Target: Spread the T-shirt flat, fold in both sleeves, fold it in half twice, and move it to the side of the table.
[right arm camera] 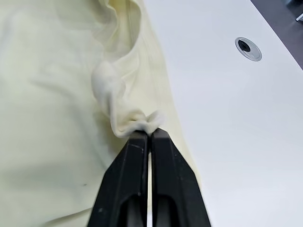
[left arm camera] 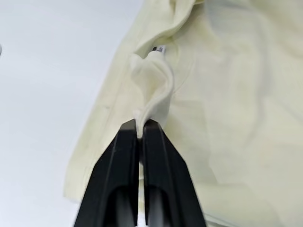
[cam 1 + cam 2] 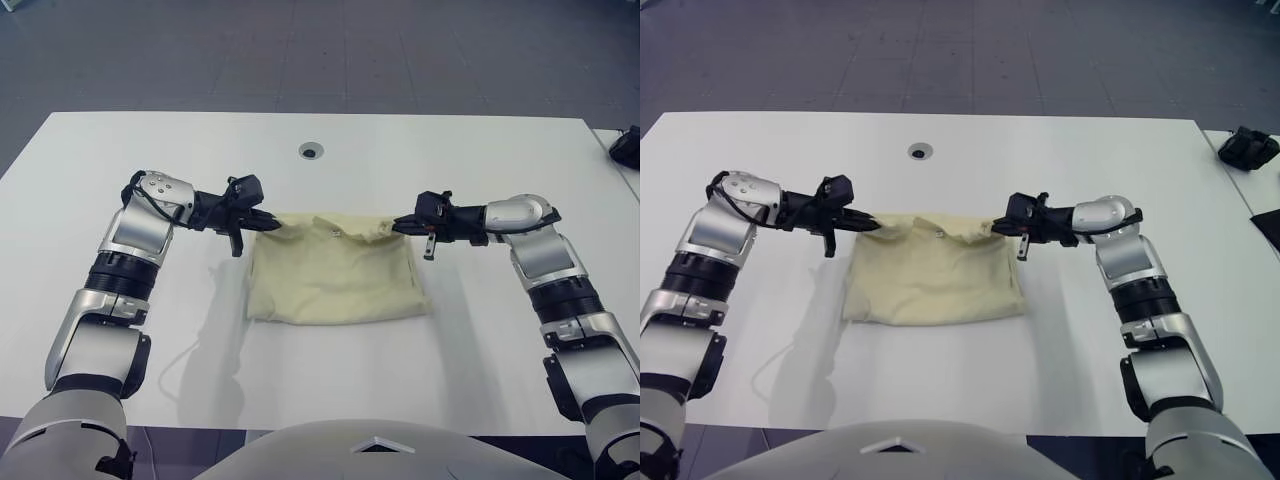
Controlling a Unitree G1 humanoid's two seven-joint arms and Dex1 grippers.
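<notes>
Cream T-shirt [image 3: 335, 285] on table [image 3: 480, 170]; left gripper [image 3: 272, 226] and right gripper [image 3: 398, 224] each pinch a far corner. Judged: half-fold in hand; next, release both corners.

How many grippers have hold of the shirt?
2. The left gripper pinches the far left corner of the shirt; the right gripper pinches its far right corner. Both are shut on cloth.

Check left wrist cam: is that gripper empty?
No, the left gripper is shut on a pinched-up fold of the T-shirt.
</notes>
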